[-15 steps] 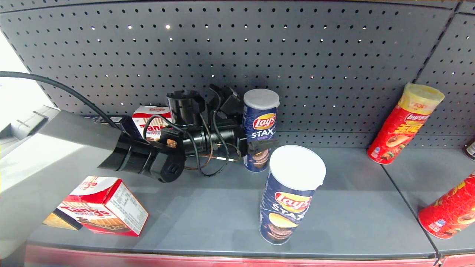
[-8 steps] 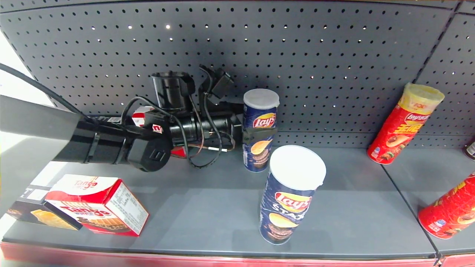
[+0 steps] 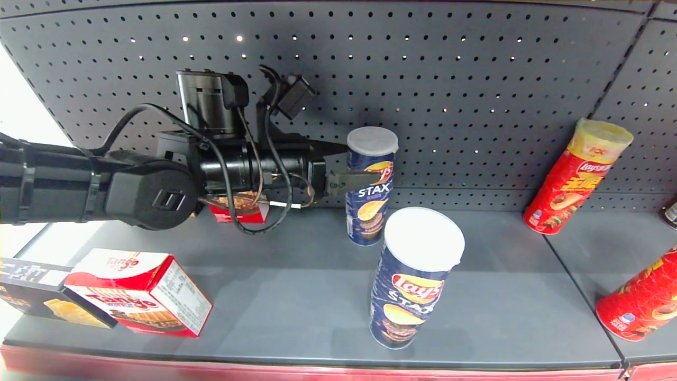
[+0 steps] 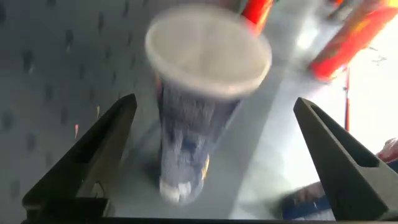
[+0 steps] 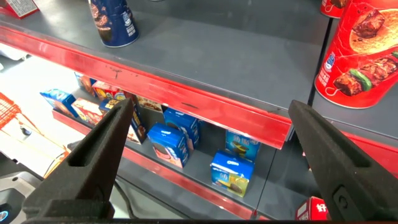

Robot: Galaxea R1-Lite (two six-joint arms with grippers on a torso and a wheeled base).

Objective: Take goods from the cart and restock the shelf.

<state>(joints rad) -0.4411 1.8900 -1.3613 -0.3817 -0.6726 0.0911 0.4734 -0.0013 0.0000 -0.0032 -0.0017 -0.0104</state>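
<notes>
- The rear blue chip can [image 3: 372,185] stands upright at the centre of the head view, at the back of the grey shelf [image 3: 296,301] and close to the pegboard wall [image 3: 449,79].
- The left tool [image 3: 355,161] comes in from the left of the frame at the level of this can's upper half. Its fingers are spread wide.
- In the left wrist view the can [image 4: 189,143] stands in the gap between the two fingers, with clear space on each side, so neither finger touches it.
- The front blue chip can [image 3: 410,280] stands upright just in front and to the right of the rear one, near the shelf's front edge, apart from the tool.
- A red wafer box [image 3: 238,206] sits at the back of the shelf, mostly hidden under the left arm.
- At lower left a red-and-white wafer box [image 3: 143,293] lies tilted, with a dark snack box [image 3: 37,296] just beside it at the frame's edge.
- At upper right a red chip can [image 3: 574,177] stands upright near the pegboard wall. A second red chip can [image 3: 642,301] stands upright at lower right.
- The right tool [image 5: 211,106] hangs in front of the shelf's red front lip [image 5: 186,96], its fingers wide apart and holding nothing.
- Beneath that lip, blue biscuit packs [image 5: 233,168] stand on a lower shelf.
</notes>
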